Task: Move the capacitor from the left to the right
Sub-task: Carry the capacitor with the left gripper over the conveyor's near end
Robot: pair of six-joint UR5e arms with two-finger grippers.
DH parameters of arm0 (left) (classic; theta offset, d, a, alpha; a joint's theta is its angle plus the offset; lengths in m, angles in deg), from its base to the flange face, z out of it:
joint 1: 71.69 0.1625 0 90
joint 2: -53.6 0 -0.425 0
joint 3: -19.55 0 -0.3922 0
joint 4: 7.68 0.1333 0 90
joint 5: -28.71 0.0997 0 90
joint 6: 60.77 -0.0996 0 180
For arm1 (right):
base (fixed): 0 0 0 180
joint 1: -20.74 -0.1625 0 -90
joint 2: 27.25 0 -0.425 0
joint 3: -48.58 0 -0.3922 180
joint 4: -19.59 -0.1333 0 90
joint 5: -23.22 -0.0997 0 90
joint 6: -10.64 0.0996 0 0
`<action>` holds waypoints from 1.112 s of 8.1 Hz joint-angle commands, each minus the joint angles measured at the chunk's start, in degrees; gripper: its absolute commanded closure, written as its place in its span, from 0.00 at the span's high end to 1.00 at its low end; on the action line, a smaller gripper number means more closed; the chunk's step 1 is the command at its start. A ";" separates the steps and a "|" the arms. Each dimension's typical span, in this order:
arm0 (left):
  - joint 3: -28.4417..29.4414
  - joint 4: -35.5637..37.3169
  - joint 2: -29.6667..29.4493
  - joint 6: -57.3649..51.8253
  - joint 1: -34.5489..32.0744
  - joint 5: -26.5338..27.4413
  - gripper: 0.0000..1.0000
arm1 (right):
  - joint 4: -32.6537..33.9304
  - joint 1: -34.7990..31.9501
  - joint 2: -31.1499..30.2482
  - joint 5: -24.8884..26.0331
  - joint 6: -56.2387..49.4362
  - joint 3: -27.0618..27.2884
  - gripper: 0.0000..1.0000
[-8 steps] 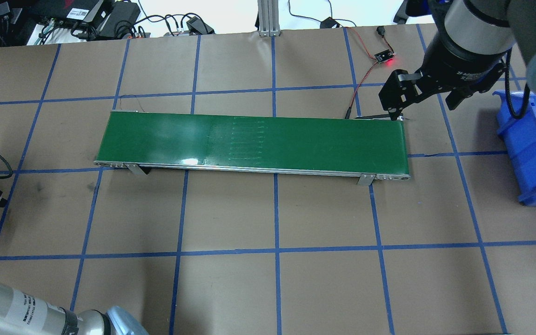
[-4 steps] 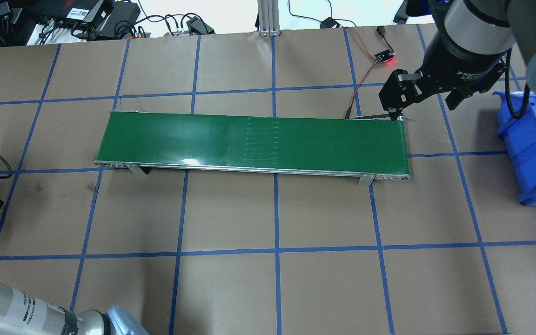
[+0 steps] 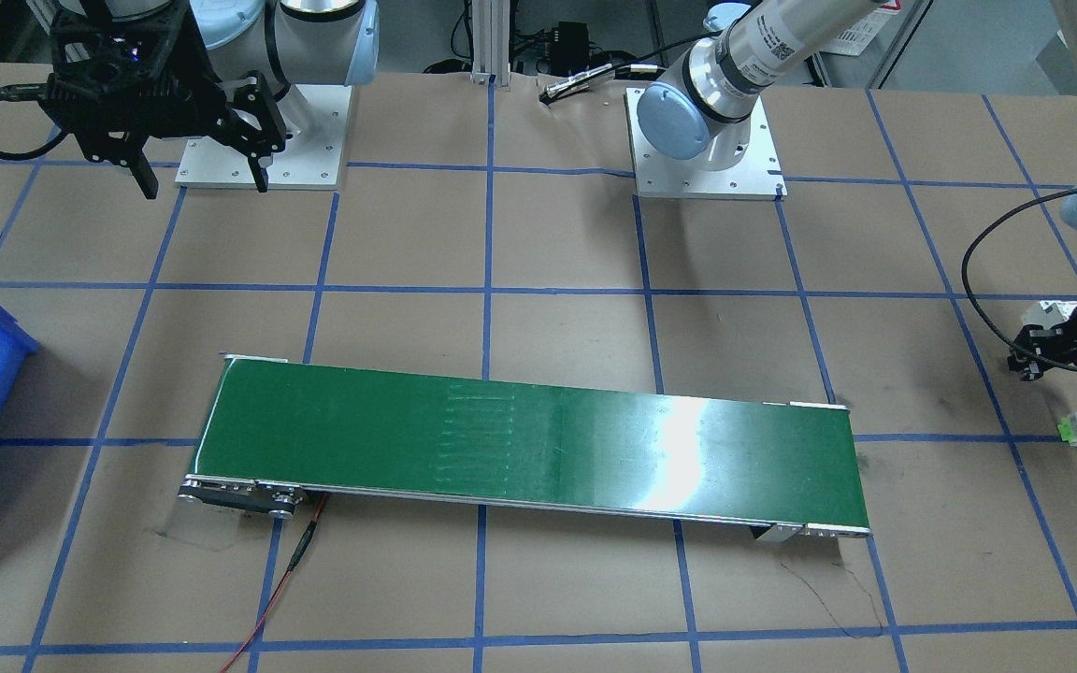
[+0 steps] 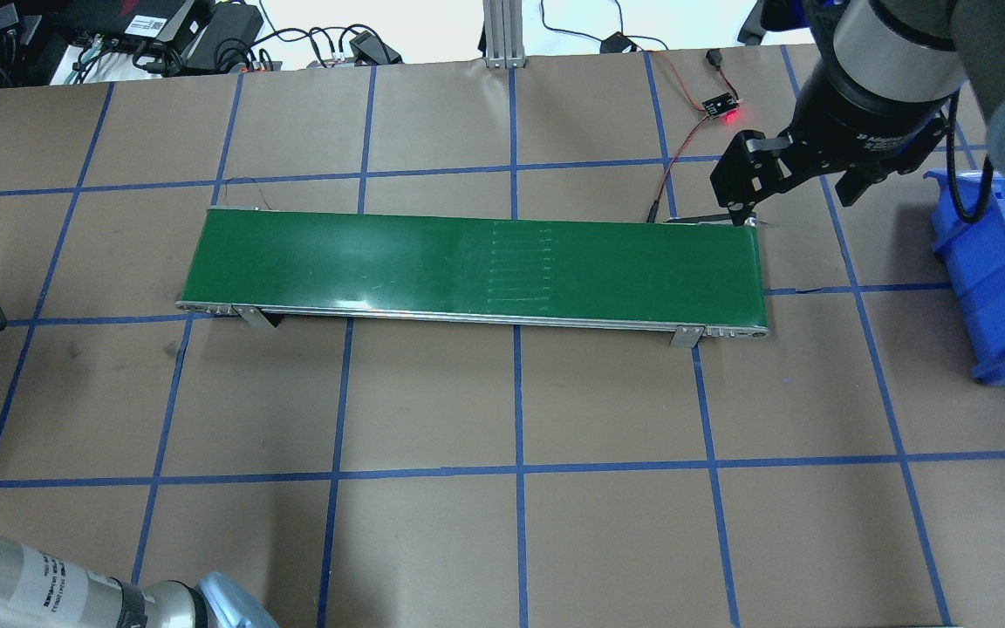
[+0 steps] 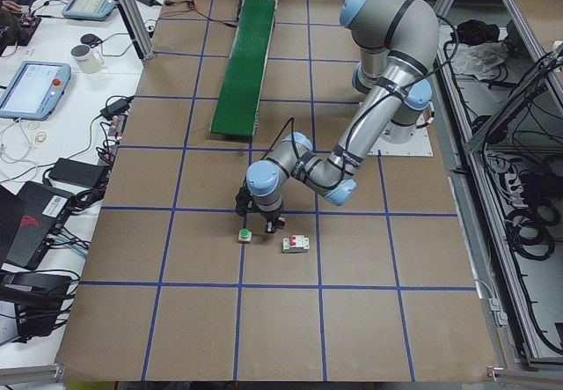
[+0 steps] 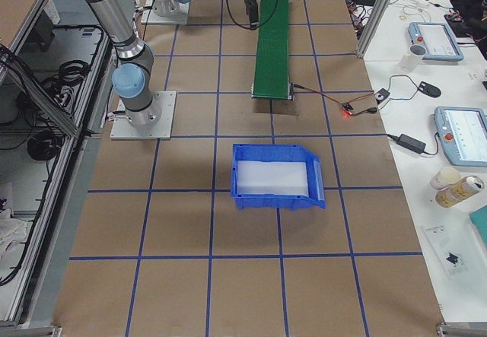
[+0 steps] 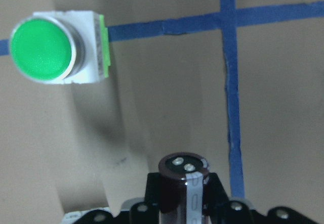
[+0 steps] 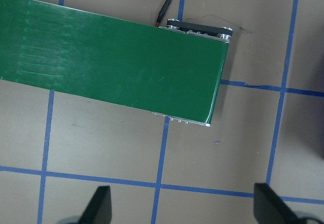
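You are early in the job. The stubby dark-brown cylindrical capacitor with a pale stripe down its side is at the far left end of the brown paper-covered worktop. It is well apart from the long green conveyor belt and further still from the blue plastic bin on the right. Only the pickup looks done.

The left fingers are closed onto the capacitor from both sides. It stands upright between them, its silvery two-terminal end towards the wrist camera. You cannot tell from these views whether it has cleared the worktop.

A white push button with a round green cap lies near, not touching. A white boxy breaker with a red switch sits just beside the left arm's wrist.

The right fingers are spread wide and hold nothing. They hang above the worktop by the belt's right end.

As I judge it, the whole trip is left for you: carry the capacitor to the belt's left end, release it, and collect it on the right.
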State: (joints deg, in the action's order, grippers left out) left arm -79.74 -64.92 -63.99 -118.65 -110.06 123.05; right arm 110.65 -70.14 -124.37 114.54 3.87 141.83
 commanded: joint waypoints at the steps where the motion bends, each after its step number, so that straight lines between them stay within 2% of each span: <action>1: 0.42 -5.13 5.68 2.14 -1.17 -0.56 0.00 | 0.00 0.00 0.00 0.00 0.00 0.00 1.00; 4: 0.68 -5.78 9.74 17.93 -17.04 -0.30 0.00 | 0.00 0.00 0.00 0.00 0.09 0.00 1.00; 6: 2.16 -5.78 8.97 31.01 -26.62 -0.39 0.00 | 0.00 0.00 0.00 0.00 0.00 0.00 1.00; 7: 4.09 -7.35 9.22 33.95 -31.02 1.79 0.00 | 0.09 0.00 0.00 0.00 0.00 0.00 1.00; 8: 4.98 -10.32 8.88 35.81 -34.37 2.33 0.00 | 0.00 0.00 0.00 0.00 0.09 0.00 1.00; 9: 5.08 -10.35 8.18 39.83 -37.02 2.08 0.00 | 0.00 0.00 0.00 0.09 0.00 0.00 1.00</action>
State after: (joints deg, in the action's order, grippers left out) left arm -75.78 -73.31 -54.98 -85.16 -141.13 124.59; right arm 110.68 -70.14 -124.37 114.54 3.90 141.83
